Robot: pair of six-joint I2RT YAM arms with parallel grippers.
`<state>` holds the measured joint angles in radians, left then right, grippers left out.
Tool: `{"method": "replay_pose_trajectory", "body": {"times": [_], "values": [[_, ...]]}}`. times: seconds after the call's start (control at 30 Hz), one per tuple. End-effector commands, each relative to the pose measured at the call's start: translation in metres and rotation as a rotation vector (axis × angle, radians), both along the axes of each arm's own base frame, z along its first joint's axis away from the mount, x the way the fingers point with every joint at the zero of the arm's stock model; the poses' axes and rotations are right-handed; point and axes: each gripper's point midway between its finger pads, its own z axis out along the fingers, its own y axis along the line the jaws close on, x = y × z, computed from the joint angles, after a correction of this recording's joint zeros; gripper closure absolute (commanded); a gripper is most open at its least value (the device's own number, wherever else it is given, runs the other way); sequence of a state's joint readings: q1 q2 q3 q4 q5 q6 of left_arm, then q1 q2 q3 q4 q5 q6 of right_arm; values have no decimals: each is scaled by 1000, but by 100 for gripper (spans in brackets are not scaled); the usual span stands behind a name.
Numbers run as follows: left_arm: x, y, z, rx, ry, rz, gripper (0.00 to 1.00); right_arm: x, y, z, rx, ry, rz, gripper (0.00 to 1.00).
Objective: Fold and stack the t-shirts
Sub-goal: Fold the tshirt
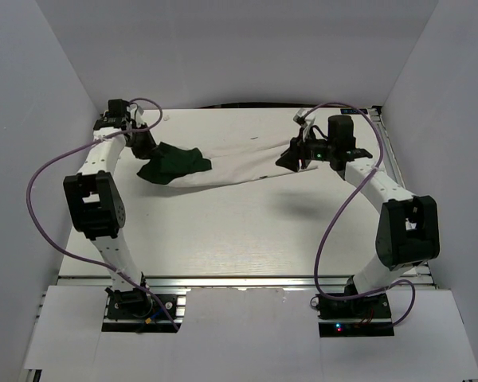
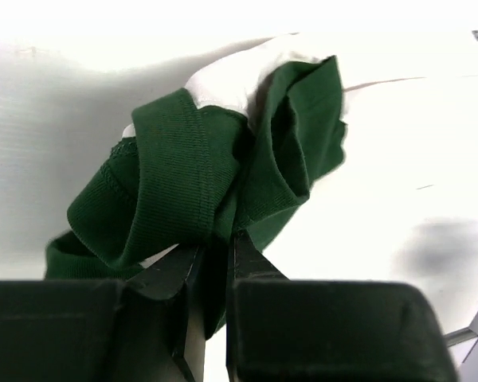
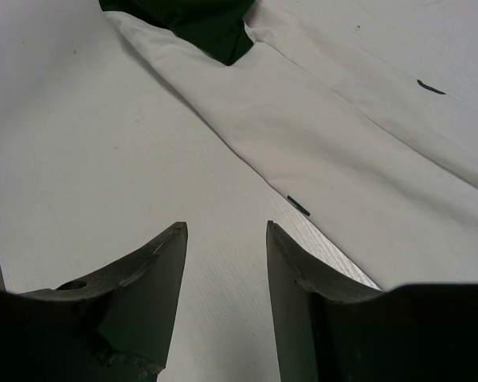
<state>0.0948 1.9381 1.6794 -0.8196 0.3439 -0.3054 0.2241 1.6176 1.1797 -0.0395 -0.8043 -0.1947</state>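
**Two-arm view, far half of the table point(image 1: 247, 231).** My left gripper point(image 2: 221, 243) is clamped on a bunched fold of the green t-shirt point(image 1: 175, 161), which lies crumpled at the far left, partly on top of the white t-shirt point(image 1: 239, 163). My right gripper point(image 3: 225, 227) has its fingers apart with nothing between them, and it points mostly left over the right part of the white t-shirt.

The white t-shirt lies as a long, flattened band with its long axis running left to right between my two grippers. Its left end is under the green bundle. Its right end lies beneath my right gripper, with its near edge running diagonally past the right fingertip point(image 3: 275, 231).

The right arm is therefore nearer to that free end, and I judge a move down would bring it to the cloth.
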Motion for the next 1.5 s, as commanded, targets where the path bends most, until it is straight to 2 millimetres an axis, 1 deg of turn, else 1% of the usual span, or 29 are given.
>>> {"method": "replay_pose_trajectory", "body": {"times": [0.0,0.03,0.07,0.1,0.13,0.17,0.2,0.23,0.27,0.33,0.43,0.47,0.53,0.57,0.6,0.8,0.87,1.13,1.23,1.47], "values": [[10,-30,62,-12,-105,-27,100,-1,1,24,28,-91,15,49],[15,-33,52,-3,-80,-25,100,-2,0,23,28,-89,15,49],[16,-45,53,-9,-62,-23,100,-3,1,23,29,-89,16,49],[17,-63,54,-13,-58,-52,100,-2,0,23,31,-92,14,49],[27,-70,56,-12,-66,-57,100,-4,-1,23,32,-91,11,49],[26,-77,54,-9,-41,-56,100,-4,-2,22,35,-87,8,49],[26,-91,54,-7,-37,-79,100,-4,-3,24,37,-93,5,49],[33,-95,52,0,-36,-79,100,-5,-5,20,37,-86,3,49],[31,-104,51,-2,-24,-90,100,-6,-5,20,37,-87,1,49],[36,-113,50,-5,-25,-87,100,-7,-8,18,36,-86,-3,49],[35,-127,48,-25,-7,-91,100,-9,-9,15,37,-80,-6,49],[33,-135,48,-34,-1,-95,100,-10,-9,13,37,-76,-7,49],[31,-144,46,-43,8,-101,100,-10,-10,12,38,-75,-9,49],[30,-153,45,-49,10,-115,100,-9,-10,12,39,-75,-9,49],[30,-157,45,-54,13,-114,100,-9,-10,11,38,-72,-9,49],[43,-181,41,-106,14,-117,100,-10,-10,7,38,-67,-8,49],[44,-188,41,-121,16,-122,100,-11,-10,7,39,-67,-7,49],[43,-219,17,-163,59,-149,100,-15,-11,-2,35,-51,-10,48],[47,-226,11,-178,63,-144,100,-16,-11,-4,35,-46,-10,48],[48,-232,-9,-195,103,-129,100,-18,-11,-8,34,-41,-7,48]]}}
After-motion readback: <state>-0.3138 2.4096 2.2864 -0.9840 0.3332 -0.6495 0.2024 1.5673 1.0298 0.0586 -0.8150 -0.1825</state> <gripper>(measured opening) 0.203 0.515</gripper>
